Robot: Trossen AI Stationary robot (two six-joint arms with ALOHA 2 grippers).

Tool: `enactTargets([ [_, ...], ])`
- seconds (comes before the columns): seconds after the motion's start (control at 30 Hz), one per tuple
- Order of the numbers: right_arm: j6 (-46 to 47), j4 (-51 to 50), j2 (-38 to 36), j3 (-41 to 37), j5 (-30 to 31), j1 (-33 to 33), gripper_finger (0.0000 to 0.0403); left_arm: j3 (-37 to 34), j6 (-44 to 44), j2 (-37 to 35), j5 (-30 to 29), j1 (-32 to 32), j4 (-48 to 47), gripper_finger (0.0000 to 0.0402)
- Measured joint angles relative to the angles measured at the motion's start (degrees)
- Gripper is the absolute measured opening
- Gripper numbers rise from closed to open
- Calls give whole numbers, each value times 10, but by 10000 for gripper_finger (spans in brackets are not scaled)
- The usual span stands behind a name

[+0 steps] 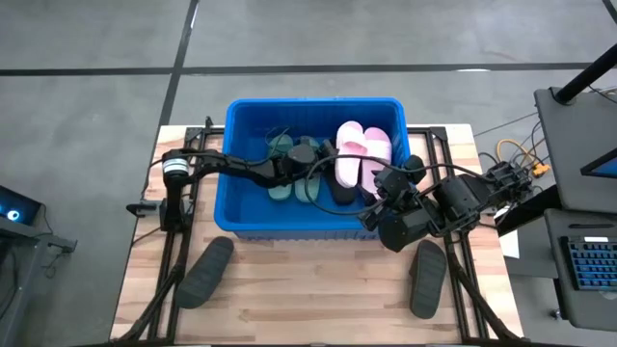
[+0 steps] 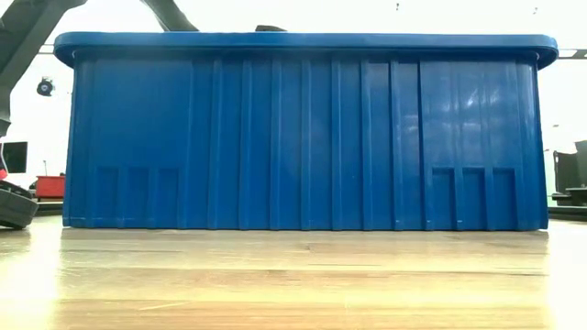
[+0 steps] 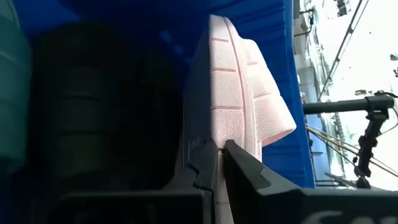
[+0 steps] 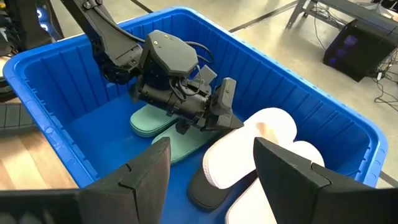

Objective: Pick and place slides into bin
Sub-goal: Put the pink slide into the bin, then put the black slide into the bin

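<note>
The left gripper [image 1: 326,154] sits inside the bin [image 1: 249,227], jaws pressed together against a pale pink slide [image 3: 239,99]. The right gripper [image 4: 211,165] hovers over the bin's right near corner, jaws spread and empty. Two charcoal slides remain on the worktop [image 1: 308,299]; the right one [image 1: 429,279], long axis near-to-far, lies just near of the right arm, the likelier next pick.

Hidden from us in the low view

The bin [image 2: 303,133] fills our frame, its wall hiding every slide inside; a dark slide [image 2: 16,206] is cut off at left.
</note>
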Motion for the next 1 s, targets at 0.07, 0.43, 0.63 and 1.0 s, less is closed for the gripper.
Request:
enactTargets([
  [0.07, 0, 1, 0, 0, 0, 0, 219, 0, 0, 0, -3, 0, 0, 0],
  [0.43, 0, 2, 0, 0, -11, 0, 219, 0, 2, 0, -27, 0, -41, 1],
  [0.63, 0, 1, 0, 0, -11, 0, 219, -1, 2, 0, -39, 0, -58, 1],
  [1.0, -1, 1, 0, 0, -11, 0, 219, 0, 2, 0, -31, 1, -56, 0],
])
